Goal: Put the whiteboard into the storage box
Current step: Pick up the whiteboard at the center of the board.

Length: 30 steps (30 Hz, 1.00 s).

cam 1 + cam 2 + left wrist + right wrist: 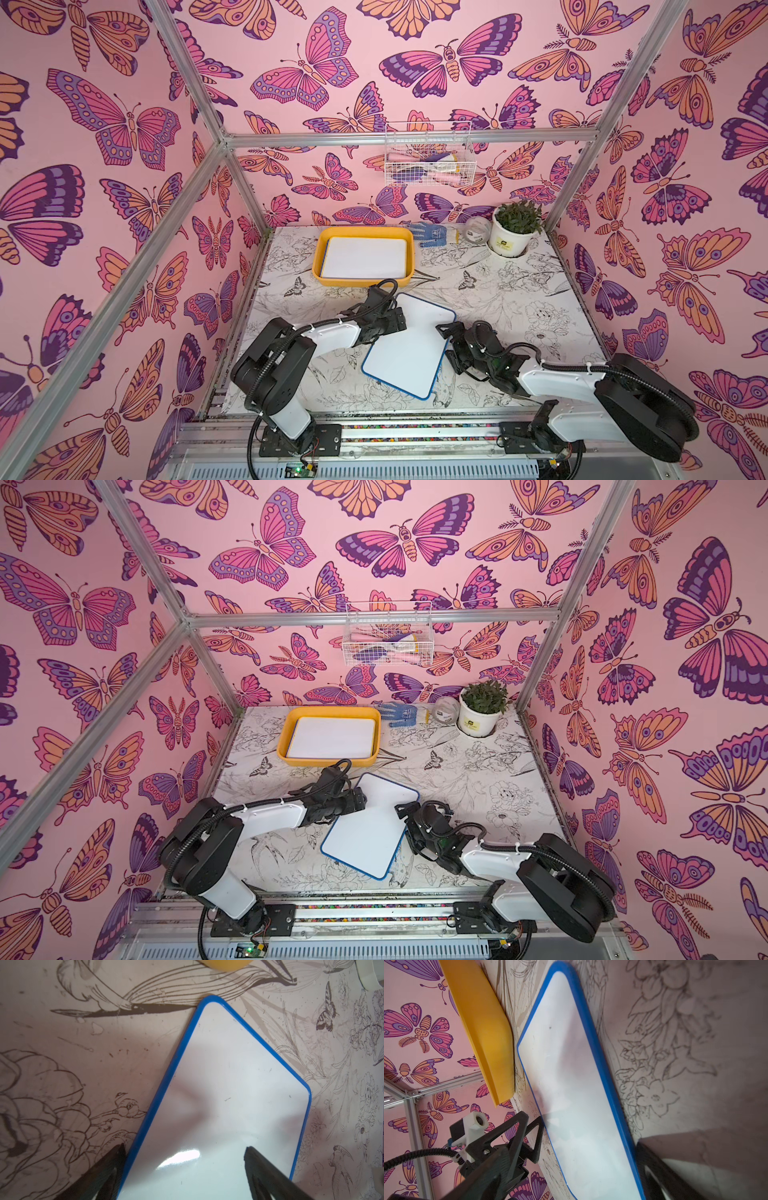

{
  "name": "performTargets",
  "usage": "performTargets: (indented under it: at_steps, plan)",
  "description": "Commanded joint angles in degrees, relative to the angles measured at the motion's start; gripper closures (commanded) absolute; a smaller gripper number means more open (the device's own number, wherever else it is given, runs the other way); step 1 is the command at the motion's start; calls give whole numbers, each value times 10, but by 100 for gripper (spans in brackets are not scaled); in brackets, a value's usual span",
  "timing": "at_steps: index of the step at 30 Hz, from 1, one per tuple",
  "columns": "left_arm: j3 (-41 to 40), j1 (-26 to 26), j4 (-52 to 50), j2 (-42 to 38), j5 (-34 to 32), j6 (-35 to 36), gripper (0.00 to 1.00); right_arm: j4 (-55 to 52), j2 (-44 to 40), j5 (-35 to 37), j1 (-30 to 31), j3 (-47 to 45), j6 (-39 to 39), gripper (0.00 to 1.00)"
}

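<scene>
Black fingers point(268, 1174) of the left gripper point(185, 1147) are standing spread and released, one over the white face and one just off the edge of the blue-rimmed rectangular whiteboard point(228, 1084). The right gripper point(445, 343) is waiting released beside the opposite edge. That whiteboard is lying flat on the flower-printed bench point(519, 299), just beside the shallow yellow-orange plastic storage box point(409, 257) and outside it. Another white board point(363, 257) is lying inside the box.

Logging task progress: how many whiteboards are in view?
2: a blue-rimmed rectangular whiteboard flat on the floral table, and a second whiteboard inside the shallow yellow-orange plastic tray; more may be stacked beneath it.
</scene>
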Motion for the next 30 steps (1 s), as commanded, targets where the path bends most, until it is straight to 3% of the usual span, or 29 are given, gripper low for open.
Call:
performTargets:
  at_steps: [1,5,9,15,19,25,30]
  plan:
    - [-32,-21,-56,31,93,-27,9,69,34,-47,6,-13,68,3]
    - [-34,-21,-52,32,95,-30,9,106,49,-46,5,-8,30,3]
    - [-37,-21,-48,33,98,-35,9,91,58,-58,4,23,-73,3]
    - [-47,-21,-39,26,101,-45,9,-35,65,-54,6,89,-241,4]
    - [-54,-21,-32,23,101,-54,9,-80,85,-1,25,107,-309,4]
    - [-66,-21,-22,17,103,-79,9,-132,136,79,58,152,-378,5]
    - [-79,-26,-10,10,108,-94,10,-156,197,121,75,186,-380,7]
